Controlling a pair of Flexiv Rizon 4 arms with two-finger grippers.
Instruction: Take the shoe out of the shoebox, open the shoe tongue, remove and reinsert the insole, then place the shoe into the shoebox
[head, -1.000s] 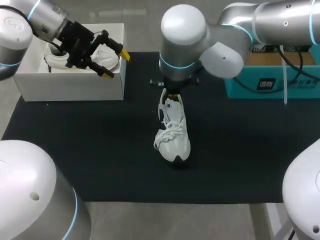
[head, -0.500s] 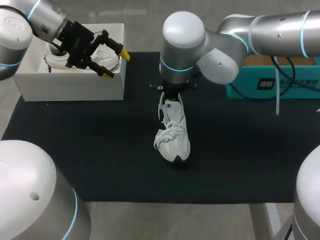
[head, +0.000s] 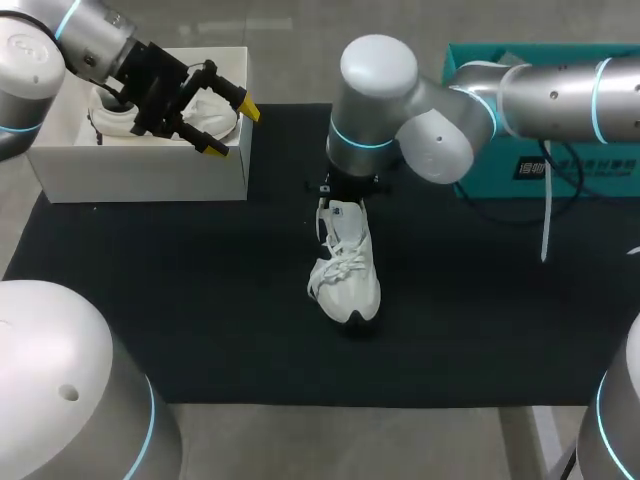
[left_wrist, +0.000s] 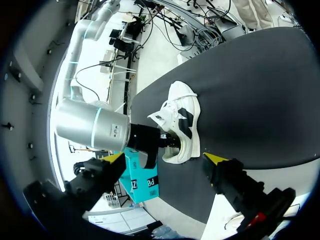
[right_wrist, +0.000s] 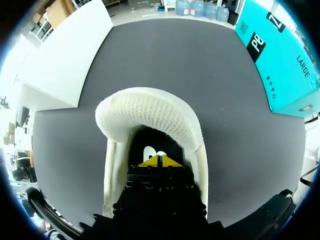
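Change over the last second: the right arm's elbow and forearm have swung out to the right and lower, uncovering more of the teal cardboard box (head: 590, 165), while its wrist came down at the heel of the white lace-up sneaker (head: 345, 265), lowering the gripper into the shoe. The sneaker has not shifted; it sits upright on the black table mat (head: 200, 300), near the middle, toe toward the robot, well apart from both boxes. In the right wrist view the right gripper (right_wrist: 159, 161) is down inside the shoe's opening, behind the padded collar, with its yellow tips pressed together; can't tell if anything is pinched between them. My read: shoe is out of the box, the arm is re-angling for the insole step, insole not yet out. The left gripper (head: 232, 131) hasn't moved; it hangs over the near corner of the white cardboard shoebox (head: 140, 175), spread wide and holding nothing. Containers: the shoebox is open at the mat's far left corner, with a white shoe-like item (head: 112, 120) inside, partly hidden by the gripper. The teal box stands at the far right; its contents don't show.
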